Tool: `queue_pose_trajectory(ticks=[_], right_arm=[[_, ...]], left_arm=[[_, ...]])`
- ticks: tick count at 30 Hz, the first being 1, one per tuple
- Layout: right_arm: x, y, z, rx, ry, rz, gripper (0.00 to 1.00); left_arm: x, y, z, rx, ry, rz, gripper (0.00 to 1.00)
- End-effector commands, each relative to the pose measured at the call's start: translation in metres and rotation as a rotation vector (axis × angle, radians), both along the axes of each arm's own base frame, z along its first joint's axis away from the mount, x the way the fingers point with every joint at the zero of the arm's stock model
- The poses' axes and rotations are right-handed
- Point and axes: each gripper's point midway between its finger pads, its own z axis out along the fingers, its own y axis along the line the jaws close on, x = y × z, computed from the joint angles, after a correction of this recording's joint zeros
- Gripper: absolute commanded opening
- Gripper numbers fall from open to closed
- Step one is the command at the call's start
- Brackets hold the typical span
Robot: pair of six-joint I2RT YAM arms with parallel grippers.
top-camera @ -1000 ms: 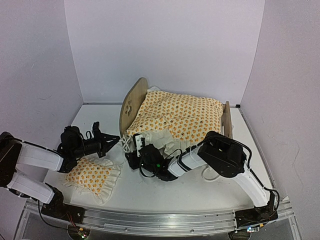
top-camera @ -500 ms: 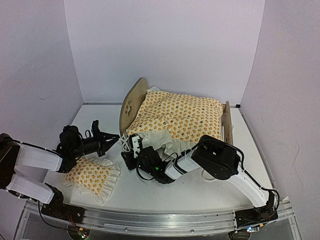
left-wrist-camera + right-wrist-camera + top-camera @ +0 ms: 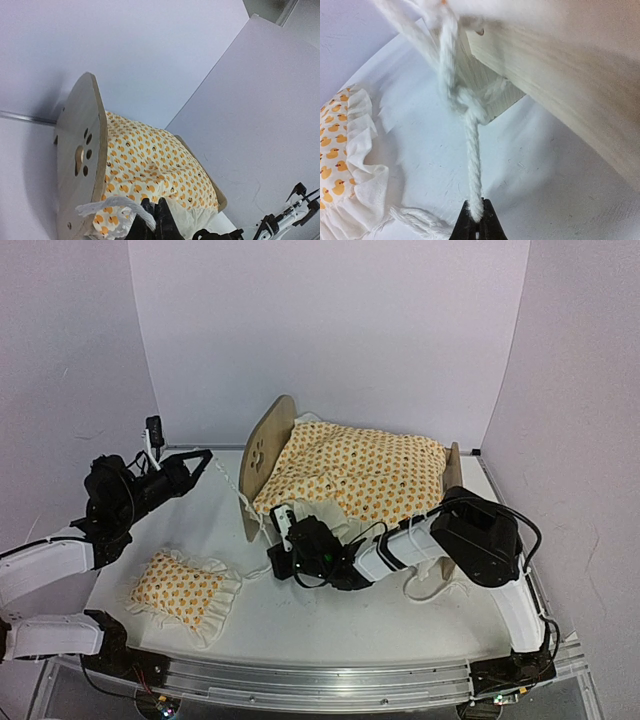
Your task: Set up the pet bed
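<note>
There is 1 pet bed point(image 3: 262, 455), 1 ruffled blanket point(image 3: 360, 475), 1 pillow point(image 3: 180, 587), at least 2 white cords point(image 3: 472, 165) and 2 robot arms point(image 3: 45, 562) point(image 3: 485, 540).

blanket point(image 3: 360, 475): white with orange duck print, spread out and rumpled, cream ruffled edge hanging on the near side
pillow point(image 3: 183, 587): same duck print, ruffled border, flat on the table front left, well apart from the blanket
cord point(image 3: 472, 165): white twisted rope, knotted partway, running straight below the knot; another length lies on the table by the pillow ruffle
table point(image 3: 330, 625): white, matte
walls point(image 3: 330, 330): plain pale, on three sides
rail point(image 3: 300, 680): aluminium, along the table's near edge
</note>
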Motion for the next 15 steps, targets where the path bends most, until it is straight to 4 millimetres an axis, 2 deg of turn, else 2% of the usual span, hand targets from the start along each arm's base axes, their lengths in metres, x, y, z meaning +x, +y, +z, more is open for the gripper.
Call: queue_pose_trajectory(ticks=[1, 3, 7, 9, 12, 13, 15], right_arm=[[-0.004, -0.019, -0.01, -0.118, 0.081, 0.043, 0.0], [0.002, -0.024, -0.009, -0.143, 0.074, 0.032, 0.0], [0.015, -0.026, -0.018, -0.234, 0.055, 0.043, 0.0], [0.019, -0.027, -0.024, -0.284, 0.033, 0.055, 0.0], [0.023, -0.026, -0.035, -0.336, 0.014, 0.067, 0.0], [0.024, -0.028, -0.04, -0.348, 0.009, 0.063, 0.0], [0.024, -0.025, -0.043, -0.344, -0.005, 0.08, 0.0]], left_arm=[[0.009, 0.036, 0.058, 0.109, -0.211, 0.242, 0.0], [0.016, 0.053, 0.06, 0.139, -0.189, 0.347, 0.0], [0.054, 0.085, 0.041, 0.266, -0.089, 0.6, 0.0], [0.074, 0.103, 0.042, 0.337, -0.082, 0.714, 0.0], [0.097, 0.136, 0.06, 0.406, -0.095, 0.867, 0.0], [0.105, 0.152, 0.06, 0.435, -0.08, 0.927, 0.0], [0.12, 0.171, 0.058, 0.45, -0.061, 0.957, 0.0]])
